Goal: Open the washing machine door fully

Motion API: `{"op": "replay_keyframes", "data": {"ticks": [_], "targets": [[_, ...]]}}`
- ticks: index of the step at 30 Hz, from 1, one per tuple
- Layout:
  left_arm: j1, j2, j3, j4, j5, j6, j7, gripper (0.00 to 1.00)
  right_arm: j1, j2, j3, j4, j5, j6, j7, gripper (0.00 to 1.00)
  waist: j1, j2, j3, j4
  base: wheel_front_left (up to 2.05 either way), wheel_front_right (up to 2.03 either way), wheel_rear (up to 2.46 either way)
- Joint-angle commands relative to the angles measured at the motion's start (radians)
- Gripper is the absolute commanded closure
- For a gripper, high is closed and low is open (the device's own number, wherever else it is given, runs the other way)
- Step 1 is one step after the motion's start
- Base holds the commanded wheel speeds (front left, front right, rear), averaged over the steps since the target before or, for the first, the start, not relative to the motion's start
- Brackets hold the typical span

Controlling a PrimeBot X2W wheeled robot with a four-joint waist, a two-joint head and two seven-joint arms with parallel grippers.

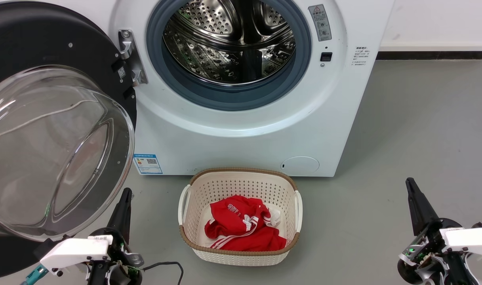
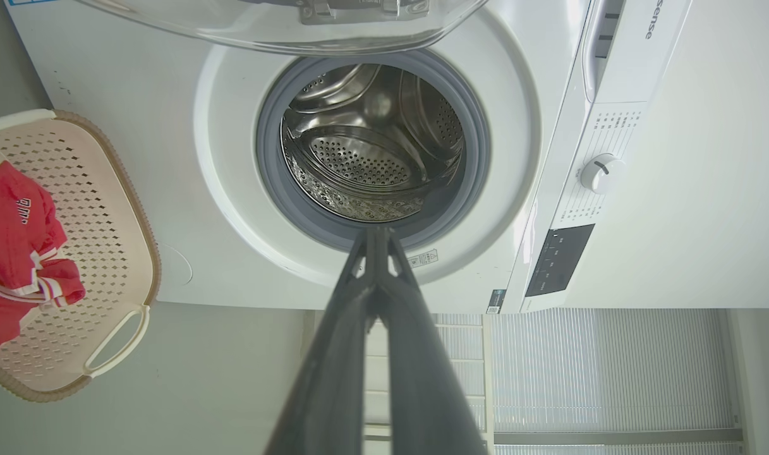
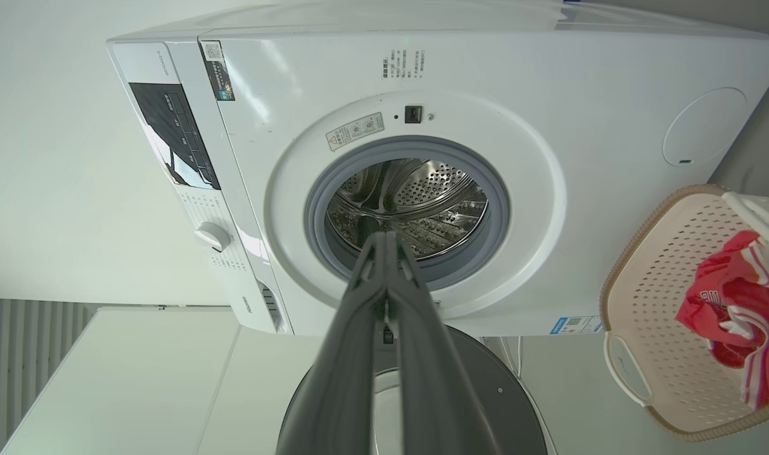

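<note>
The washing machine door (image 1: 54,130) stands swung wide to the left of the washing machine (image 1: 241,134), hanging on its hinge (image 1: 130,59), with the clear bowl facing near and right and the drum (image 1: 229,39) fully exposed; it looks nearly or wholly open, so any step left is a last nudge to the stop. The left gripper (image 1: 125,196) sits low just beside the bowl's lower right edge, its two fingers pressed together and holding nothing; whether it touches the glass I cannot tell. The right gripper (image 1: 410,183) rests at the near right, well apart from the door, its fingers likewise together and empty. To finish well, I would use the closed left fingers as a blunt pusher on the black rim rather than the curved glass, where they could slip; press leftward and away along the arc around the hinge, slowly; stop as soon as the door resists, since forcing it would strain the hinge. The basket (image 1: 241,173) with the red garment (image 1: 244,229) lies near, in front of the machine, so the arm should stay left of it.
</note>
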Motion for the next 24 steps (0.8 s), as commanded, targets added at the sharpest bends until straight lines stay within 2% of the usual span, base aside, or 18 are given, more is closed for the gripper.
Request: {"op": "replay_keyframes", "data": {"ticks": [1, 24], "targets": [[-0.011, -0.001, 0.003, 0.001, -0.001, -0.005, 0.003, 1.0, -0.013, 0.001, -0.002, 0.001, 0.002, 0.0, 0.001, 1.0, 0.0, 0.0, 0.0, 0.0, 0.0, 0.0, 0.0], [-0.01, -0.001, 0.002, 0.001, -0.002, -0.005, 0.003, 1.0, -0.012, 0.004, -0.005, 0.001, -0.002, 0.0, 0.004, 1.0, 0.0, 0.0, 0.0, 0.0, 0.0, 0.0, 0.0]]}}
